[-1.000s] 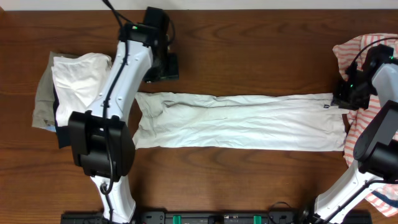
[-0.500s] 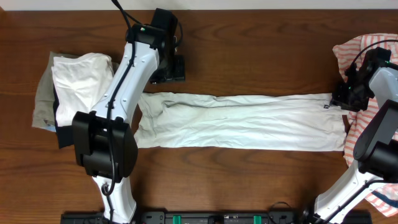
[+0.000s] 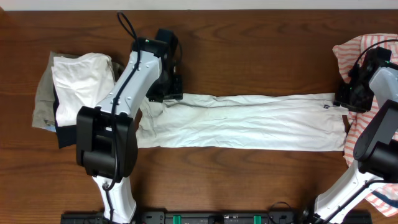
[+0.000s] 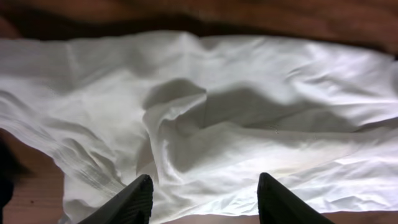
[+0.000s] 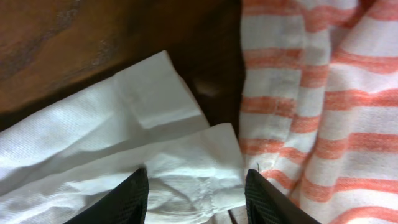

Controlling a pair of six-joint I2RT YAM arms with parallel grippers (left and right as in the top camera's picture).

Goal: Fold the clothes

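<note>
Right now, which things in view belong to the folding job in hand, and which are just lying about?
In hand: long white garment, spread across the table; left gripper, open over its left end; right gripper, open at its right end.
Lying about: pile of white, khaki and dark clothes at the far left; coral-striped garment at the far right.

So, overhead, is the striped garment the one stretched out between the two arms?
No, the stretched-out garment is plain white; the coral-and-white striped garment lies bunched at the right.
</note>
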